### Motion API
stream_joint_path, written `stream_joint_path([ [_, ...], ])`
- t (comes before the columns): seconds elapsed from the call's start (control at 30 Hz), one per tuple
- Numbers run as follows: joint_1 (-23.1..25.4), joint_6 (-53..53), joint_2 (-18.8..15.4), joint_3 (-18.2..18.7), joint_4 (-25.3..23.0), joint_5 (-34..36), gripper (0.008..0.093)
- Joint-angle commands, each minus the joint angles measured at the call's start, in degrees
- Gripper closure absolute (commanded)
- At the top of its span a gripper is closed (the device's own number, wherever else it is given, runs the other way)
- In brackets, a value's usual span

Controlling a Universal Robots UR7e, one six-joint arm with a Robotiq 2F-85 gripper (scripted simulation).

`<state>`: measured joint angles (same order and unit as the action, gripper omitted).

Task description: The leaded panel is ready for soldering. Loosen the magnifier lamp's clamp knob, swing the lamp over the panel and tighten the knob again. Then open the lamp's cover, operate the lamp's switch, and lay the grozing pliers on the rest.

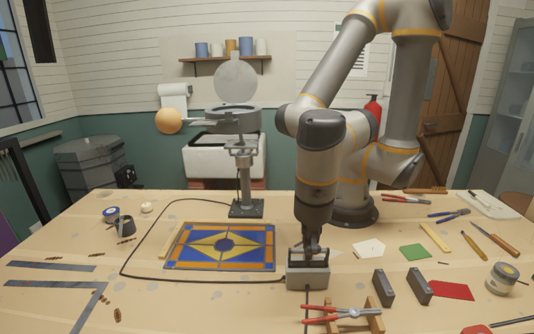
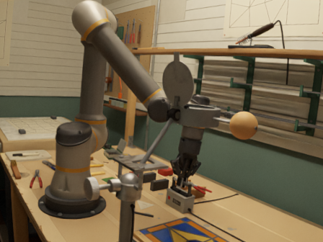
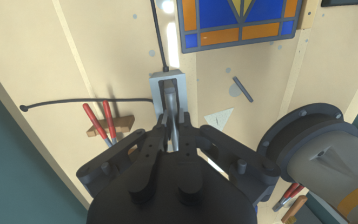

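The grey switch box [image 1: 307,277] sits just right of the stained-glass panel [image 1: 222,247], joined to the lamp post's base [image 1: 246,208] by a black cable. The lamp head [image 1: 233,117] stands over the panel with its round cover [image 1: 235,80] raised upright. The red-handled grozing pliers [image 1: 339,313] lie across the wooden rest [image 1: 350,317] in front of the box. The clamp knob [image 2: 91,188] sticks out from the post joint. My gripper [image 3: 173,127] stands at a tilt over the box, closed on the switch's upright lever [image 3: 171,108].
The bench's front edge runs just beyond the rest. Two dark blocks [image 1: 401,286], a red glass piece [image 1: 451,290] and a jar [image 1: 502,278] lie to the right. A white glass piece [image 1: 368,247] and green piece [image 1: 414,251] sit behind, near the arm's base [image 1: 353,214].
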<state>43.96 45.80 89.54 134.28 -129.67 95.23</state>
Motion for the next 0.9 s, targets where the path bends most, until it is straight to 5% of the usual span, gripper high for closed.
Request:
stream_joint_path([
  [0.0, 0.2, -0.2, -0.2, -0.3, 0.3, 0.2, 0.0934],
  [0.87, 4.3, -5.1, -5.0, -6.2, 8.0, 5.2, 0.0934],
])
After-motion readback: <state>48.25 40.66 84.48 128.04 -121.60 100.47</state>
